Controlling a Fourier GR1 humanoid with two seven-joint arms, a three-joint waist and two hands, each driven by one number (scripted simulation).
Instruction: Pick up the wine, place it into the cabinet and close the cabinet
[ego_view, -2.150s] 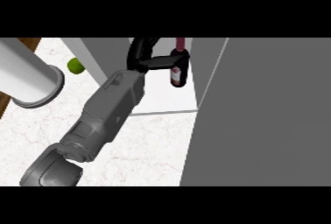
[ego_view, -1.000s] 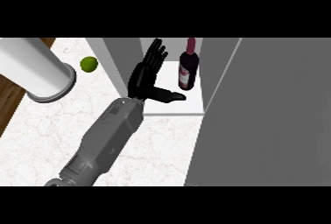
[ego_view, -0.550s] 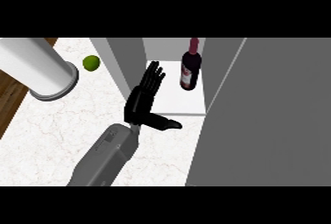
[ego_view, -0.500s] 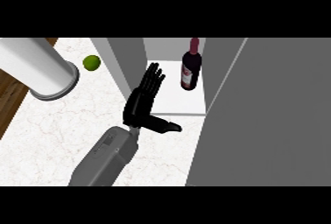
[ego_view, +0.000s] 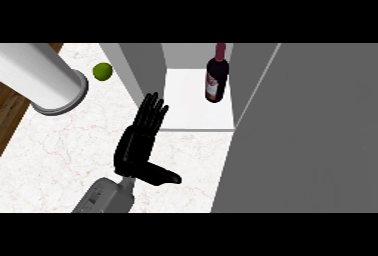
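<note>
Nearest to me, one grey forearm comes up from the lower edge, ending in a black hand (ego_view: 140, 142) that holds nothing: its fingers lie straight and close together, pointing away toward the cabinet, with the thumb stuck out to the side. From where I stand I cannot say for certain which arm it is; it enters left of centre, and no second hand shows anywhere. It hovers over the white marbled desk (ego_view: 59, 150), just short of the cabinet's front edge, with nothing in its grasp, which suits a hand that has no more to do with the bottle.

To the right, a broad flat grey cabinet door (ego_view: 303, 140) stands swung open, filling that whole side. It has to stand out like this for the shelf to be reached, and I judge that shutting it is the one step left.

Further back, the dark red glass wine bottle with its pale label (ego_view: 215, 80) stands upright on the white floor of the grey open cabinet (ego_view: 188, 117), near the right wall and well inside, so the door ought to clear it when it swings.

Off to the left, well apart from all this, a tall white cylinder (ego_view: 44, 77) stands on the desk, and beyond it lies a small green lime (ego_view: 102, 71), neither having any part in the job.
</note>
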